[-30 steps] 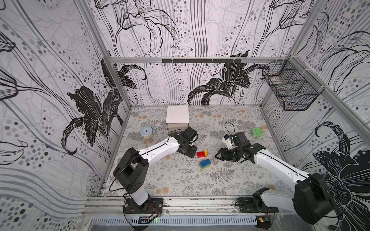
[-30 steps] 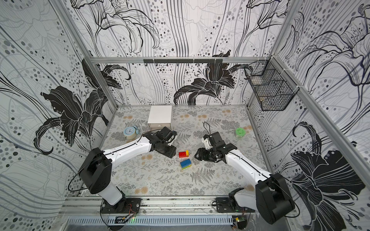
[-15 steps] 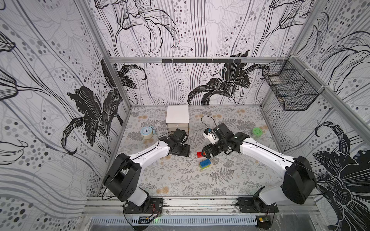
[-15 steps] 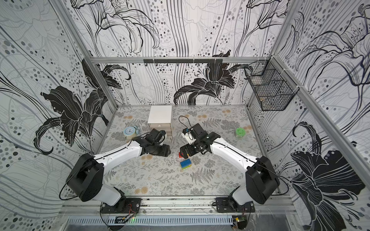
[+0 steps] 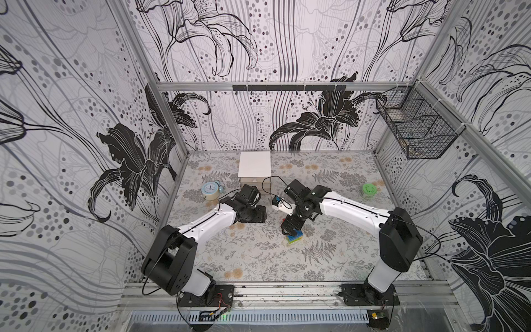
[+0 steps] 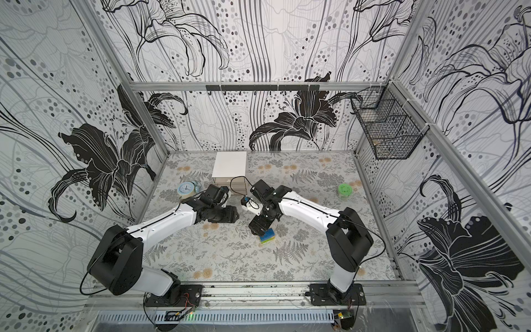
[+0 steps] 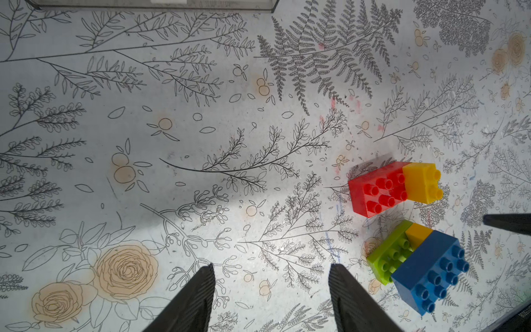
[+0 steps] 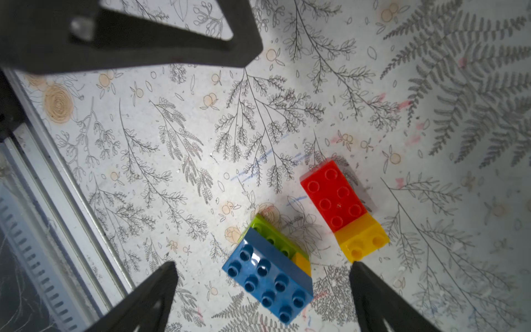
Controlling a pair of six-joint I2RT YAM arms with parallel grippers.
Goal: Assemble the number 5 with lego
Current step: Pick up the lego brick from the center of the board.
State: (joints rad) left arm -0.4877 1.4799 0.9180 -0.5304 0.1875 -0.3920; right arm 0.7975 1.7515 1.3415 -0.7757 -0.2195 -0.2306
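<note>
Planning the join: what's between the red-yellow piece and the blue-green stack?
Nothing but a bare strip of table. The red-yellow piece and the blue-green stack lie apart, not touching; both wrist views show it.

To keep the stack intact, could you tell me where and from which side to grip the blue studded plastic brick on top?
Probably pinch the blue studded plastic brick across its two long smooth sides, from straight above: its studs face up, and those sides are flat, parallel and free. The right gripper hangs open above it.
</note>
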